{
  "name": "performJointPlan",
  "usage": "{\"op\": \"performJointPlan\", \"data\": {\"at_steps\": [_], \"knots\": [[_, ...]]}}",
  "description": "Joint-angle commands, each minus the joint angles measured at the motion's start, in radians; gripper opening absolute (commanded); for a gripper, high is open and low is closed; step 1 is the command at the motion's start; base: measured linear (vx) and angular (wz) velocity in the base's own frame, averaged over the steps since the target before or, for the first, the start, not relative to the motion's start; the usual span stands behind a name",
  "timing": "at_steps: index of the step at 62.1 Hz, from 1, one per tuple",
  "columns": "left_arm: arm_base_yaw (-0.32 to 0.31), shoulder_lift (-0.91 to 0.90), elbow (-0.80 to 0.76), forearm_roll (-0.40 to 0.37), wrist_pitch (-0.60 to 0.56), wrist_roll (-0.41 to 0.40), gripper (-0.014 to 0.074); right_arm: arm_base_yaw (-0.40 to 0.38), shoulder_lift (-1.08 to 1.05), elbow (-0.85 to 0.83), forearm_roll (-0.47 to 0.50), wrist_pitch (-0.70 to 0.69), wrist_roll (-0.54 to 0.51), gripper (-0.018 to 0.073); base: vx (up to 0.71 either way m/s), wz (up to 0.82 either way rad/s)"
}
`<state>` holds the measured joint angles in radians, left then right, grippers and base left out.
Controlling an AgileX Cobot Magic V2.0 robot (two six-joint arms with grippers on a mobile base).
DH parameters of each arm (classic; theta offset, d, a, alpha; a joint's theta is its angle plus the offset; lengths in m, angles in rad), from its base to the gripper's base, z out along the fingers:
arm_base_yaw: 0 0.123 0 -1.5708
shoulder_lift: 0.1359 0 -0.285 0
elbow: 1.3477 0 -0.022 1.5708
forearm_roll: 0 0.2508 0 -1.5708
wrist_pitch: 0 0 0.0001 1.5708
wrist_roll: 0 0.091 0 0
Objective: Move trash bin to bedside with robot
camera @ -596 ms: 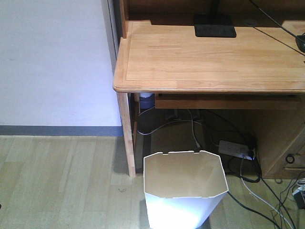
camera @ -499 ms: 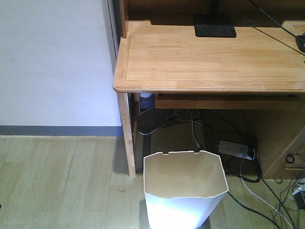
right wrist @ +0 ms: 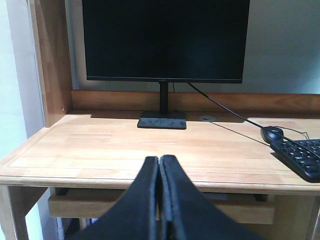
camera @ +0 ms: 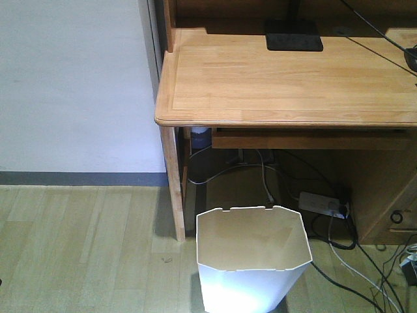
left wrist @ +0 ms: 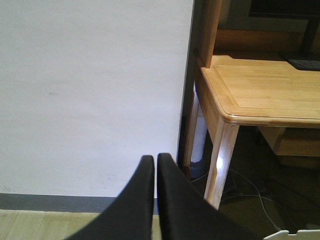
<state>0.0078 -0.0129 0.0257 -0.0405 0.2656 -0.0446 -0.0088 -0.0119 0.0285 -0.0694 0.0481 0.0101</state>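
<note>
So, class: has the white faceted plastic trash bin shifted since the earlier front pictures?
No. The white faceted plastic trash bin stands exactly as before, just right of the light wooden desk leg.

The left gripper (left wrist: 155, 159) shows two black fingers (left wrist: 140, 200), smooth and matte, each narrow at its rounded tip and flaring wide toward its base. The right gripper (right wrist: 159, 160) has the same pair of black, blade-like fingers (right wrist: 176, 200), uniformly dark in tone.
</note>
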Motion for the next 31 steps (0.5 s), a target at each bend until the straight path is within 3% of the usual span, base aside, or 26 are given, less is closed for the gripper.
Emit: {"op": "performJointPlan", "data": {"at_steps": [1, 31], "knots": [[0.000, -0.014, 0.019, -0.004, -0.067, -0.006, -0.0006, 0.000, -0.012, 0.007, -0.015, -0.073, 0.000, -0.0009, 0.00, 0.00], [0.000, -0.014, 0.019, -0.004, -0.067, -0.006, -0.0006, 0.000, -0.012, 0.006, -0.015, -0.110, -0.001, -0.0009, 0.00, 0.00]]}}
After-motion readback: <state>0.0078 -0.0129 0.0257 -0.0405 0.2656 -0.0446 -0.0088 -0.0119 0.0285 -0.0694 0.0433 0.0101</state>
